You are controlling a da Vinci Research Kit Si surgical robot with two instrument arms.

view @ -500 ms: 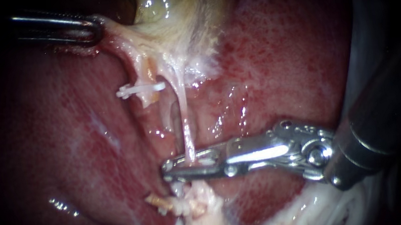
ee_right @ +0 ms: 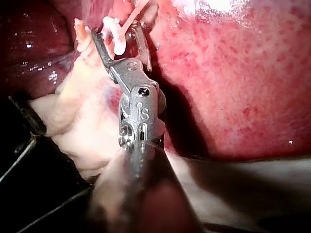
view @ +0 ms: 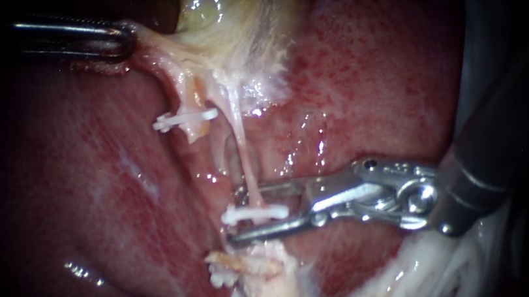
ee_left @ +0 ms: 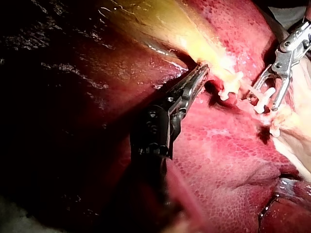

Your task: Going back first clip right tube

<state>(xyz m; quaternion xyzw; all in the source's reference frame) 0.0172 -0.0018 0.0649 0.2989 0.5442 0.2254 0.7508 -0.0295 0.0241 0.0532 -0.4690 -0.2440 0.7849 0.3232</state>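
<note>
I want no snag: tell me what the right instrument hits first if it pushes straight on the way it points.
The clip on the right tube, which sits inside the open right instrument. Past its tips lies liver, though depth is unclear.

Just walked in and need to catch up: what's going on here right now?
The left instrument grips pale tissue beside the gallbladder, holding it taut. The right instrument has its jaws open around a white clip that sits across the thin right tube. A second clip sits on the left tube.
</note>
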